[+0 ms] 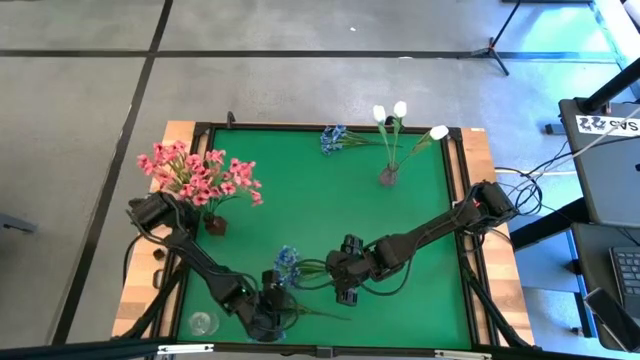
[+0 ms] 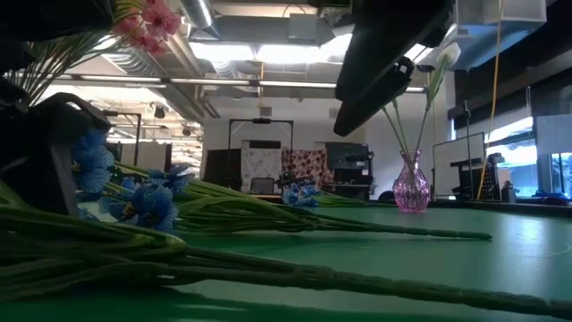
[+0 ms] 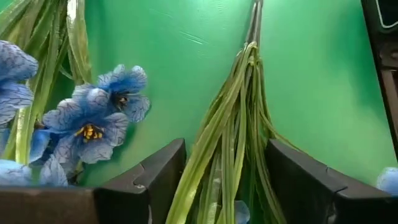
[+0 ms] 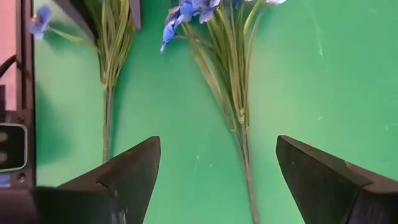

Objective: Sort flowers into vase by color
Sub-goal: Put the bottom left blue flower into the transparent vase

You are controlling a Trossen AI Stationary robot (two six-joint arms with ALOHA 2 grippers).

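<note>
Two blue sprigs lie flat on the green mat near the near edge, their blossoms (image 1: 287, 262) (image 2: 134, 199) close together. My left gripper (image 3: 227, 186) (image 1: 270, 312) is open, with a finger on either side of one sprig's leaf bundle (image 3: 233, 124), touching nothing. My right gripper (image 4: 217, 180) (image 1: 345, 278) is open above the other sprig's stem (image 4: 244, 155). Another blue sprig (image 1: 335, 138) lies by the far edge. Pink blossoms (image 1: 200, 178) stand in a dark vase (image 1: 215, 226). White buds (image 1: 400, 115) stand in a pink vase (image 2: 411, 185).
A small clear glass vase (image 1: 200, 322) stands at the near left corner of the mat. The wooden table rim (image 1: 480, 200) frames the mat. Open green mat (image 1: 320, 200) lies between the vases and the grippers.
</note>
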